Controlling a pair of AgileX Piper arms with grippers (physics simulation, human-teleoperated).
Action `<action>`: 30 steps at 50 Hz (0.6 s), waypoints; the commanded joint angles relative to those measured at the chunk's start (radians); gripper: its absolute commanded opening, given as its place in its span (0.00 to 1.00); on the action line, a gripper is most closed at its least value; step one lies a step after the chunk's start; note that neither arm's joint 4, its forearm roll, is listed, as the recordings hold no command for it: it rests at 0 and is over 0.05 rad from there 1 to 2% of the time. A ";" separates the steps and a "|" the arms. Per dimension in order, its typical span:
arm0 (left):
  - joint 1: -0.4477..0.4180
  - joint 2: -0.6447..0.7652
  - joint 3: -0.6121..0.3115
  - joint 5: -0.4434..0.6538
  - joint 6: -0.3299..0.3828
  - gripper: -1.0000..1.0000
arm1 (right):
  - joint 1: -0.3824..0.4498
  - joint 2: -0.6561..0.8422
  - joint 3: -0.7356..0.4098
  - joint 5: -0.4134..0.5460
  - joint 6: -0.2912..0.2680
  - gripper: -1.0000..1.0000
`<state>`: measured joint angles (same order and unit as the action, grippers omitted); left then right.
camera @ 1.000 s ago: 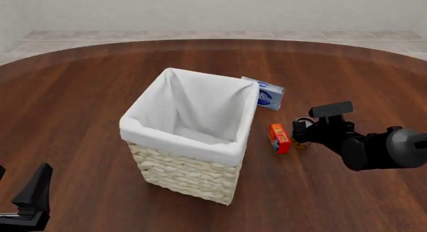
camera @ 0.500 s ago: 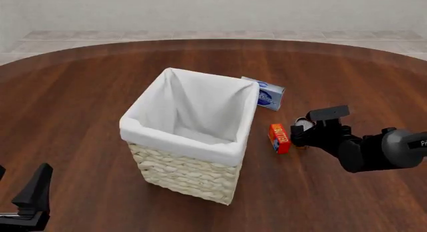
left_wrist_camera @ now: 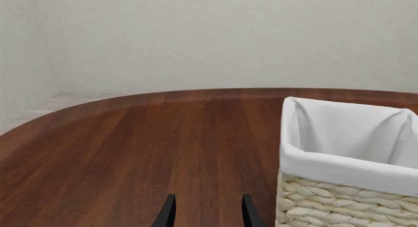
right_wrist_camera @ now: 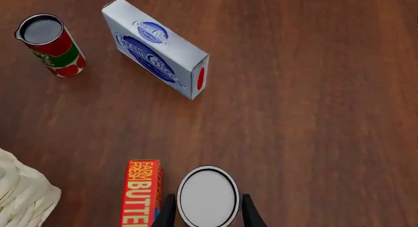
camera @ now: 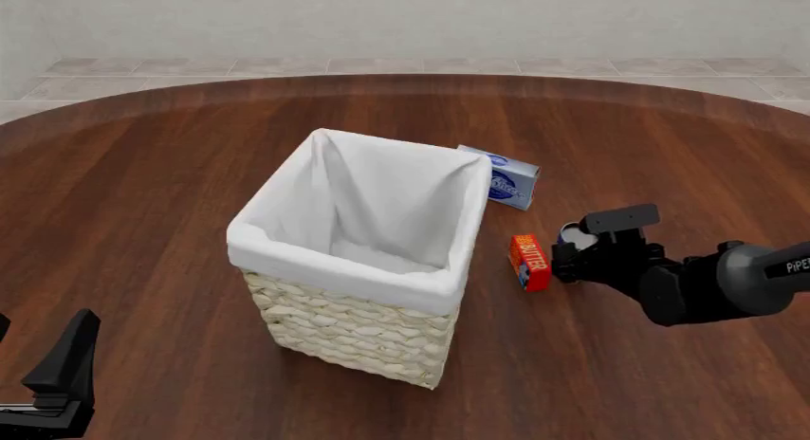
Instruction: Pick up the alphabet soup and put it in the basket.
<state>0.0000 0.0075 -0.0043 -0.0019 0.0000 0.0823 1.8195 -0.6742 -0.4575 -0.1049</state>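
Note:
The alphabet soup (right_wrist_camera: 207, 188) stands upright on the table just right of the basket; in the right wrist view I see its pale flat top from above. My right gripper (right_wrist_camera: 207, 201) is open and lowered over it, one finger on each side of the can. In the front view the right gripper (camera: 572, 260) hides most of the can (camera: 579, 235). The basket (camera: 332, 269), cream wicker with a white liner, stands at the table's middle. My left gripper (camera: 64, 364) rests open at the near left, far from the can, and its fingers (left_wrist_camera: 168, 212) hold nothing.
A red-orange butter box (camera: 529, 262) stands between the can and the basket, close to the right gripper's left finger. A blue-and-white flat box (camera: 509, 180) lies behind it. A red-and-green can (right_wrist_camera: 49, 43) stands farther off. The basket's corner (right_wrist_camera: 19, 197) shows beside the butter box.
My right gripper has sunk lower and shifted slightly left, coming down around the alphabet soup. The left arm, basket and boxes have not moved.

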 commanded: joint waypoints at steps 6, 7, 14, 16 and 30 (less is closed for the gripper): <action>0.000 0.000 0.000 0.000 0.000 1.00 | 0.001 0.028 -0.023 0.012 0.001 1.00; 0.000 0.000 0.000 0.000 0.000 1.00 | 0.001 0.028 -0.023 0.012 0.001 1.00; 0.000 0.000 0.000 0.000 0.000 1.00 | 0.006 0.042 -0.022 0.006 0.006 1.00; 0.000 0.000 0.000 0.000 0.000 1.00 | 0.009 0.042 -0.021 0.003 0.007 1.00; 0.000 0.000 0.000 0.000 0.000 1.00 | 0.007 0.026 -0.017 -0.005 -0.002 0.00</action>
<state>0.0000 0.0075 -0.0043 -0.0019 0.0000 0.0872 1.8510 -0.6907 -0.4564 -0.1191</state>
